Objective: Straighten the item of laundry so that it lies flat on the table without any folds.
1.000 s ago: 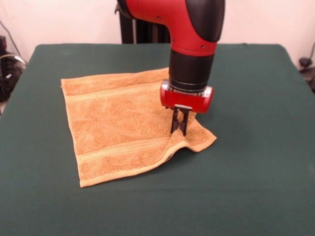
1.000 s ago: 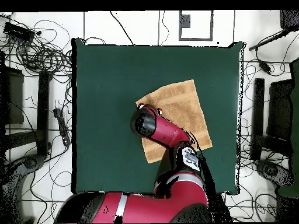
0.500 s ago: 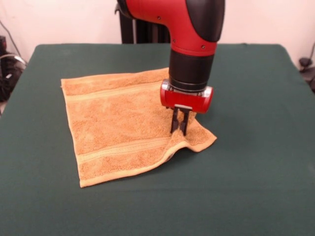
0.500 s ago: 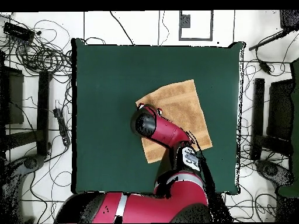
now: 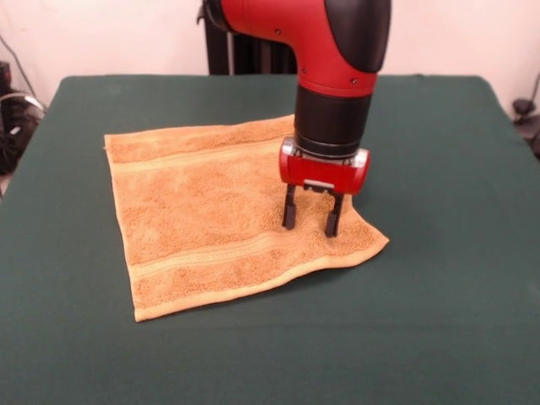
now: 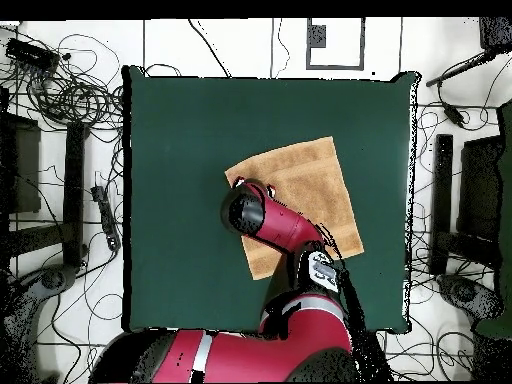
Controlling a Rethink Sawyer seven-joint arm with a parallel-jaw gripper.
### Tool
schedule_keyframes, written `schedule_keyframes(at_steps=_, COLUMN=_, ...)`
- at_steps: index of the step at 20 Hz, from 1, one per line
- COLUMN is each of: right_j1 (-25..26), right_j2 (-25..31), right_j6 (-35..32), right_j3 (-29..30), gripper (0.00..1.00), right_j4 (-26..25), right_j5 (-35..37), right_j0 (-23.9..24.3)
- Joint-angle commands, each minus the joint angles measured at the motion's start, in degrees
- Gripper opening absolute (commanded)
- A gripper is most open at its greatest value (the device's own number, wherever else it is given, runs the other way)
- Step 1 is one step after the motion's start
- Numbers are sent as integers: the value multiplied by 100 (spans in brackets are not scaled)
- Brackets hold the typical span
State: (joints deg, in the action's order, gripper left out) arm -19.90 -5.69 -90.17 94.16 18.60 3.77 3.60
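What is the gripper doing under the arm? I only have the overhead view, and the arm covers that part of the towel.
Observer: In the front view the gripper is open. Its two fingers are spread apart with the tips down at the surface of the towel, pinching no cloth.
Operator: Is there a fold hidden under there?
Observer: None shows. The towel's corner beside the gripper lies spread out on the table, and both woven bands run straight across.
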Motion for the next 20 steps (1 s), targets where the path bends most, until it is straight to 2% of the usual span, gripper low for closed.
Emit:
schedule_keyframes(at_steps=1, right_j1=715, right_j2=414, right_j6=-1239, right_j3=227, gripper=100, right_j4=113, right_j5=183, right_j0=-162)
schedule_keyframes(at_steps=3, right_j1=718, right_j2=430, right_j6=-1148, right_j3=226, gripper=100, right_j4=-44, right_j5=-57, right_j0=-143)
schedule_keyframes(at_steps=6, right_j1=736, right_j2=414, right_j6=-1344, right_j3=293, gripper=100, right_j4=83, right_j5=-184, right_j0=-158)
schedule_keyframes(at_steps=10, right_j1=747, right_j2=328, right_j6=-1183, right_j3=160, gripper=100, right_j4=26, right_j5=-26, right_j0=-199)
schedule_keyframes(at_steps=13, right_j1=557, right_j2=216, right_j6=-1281, right_j3=369, gripper=100, right_j4=126, right_j5=266, right_j0=-134)
schedule_keyframes(at_steps=17, right_j1=-2, right_j2=268, right_j6=-561, right_j3=739, gripper=100, right_j4=-458, right_j5=791, right_j0=337)
schedule_keyframes(at_steps=20, right_j1=-1055, right_j2=159, right_j6=-128, right_j3=1145, gripper=100, right_j4=-744, right_j5=1956, right_j0=570)
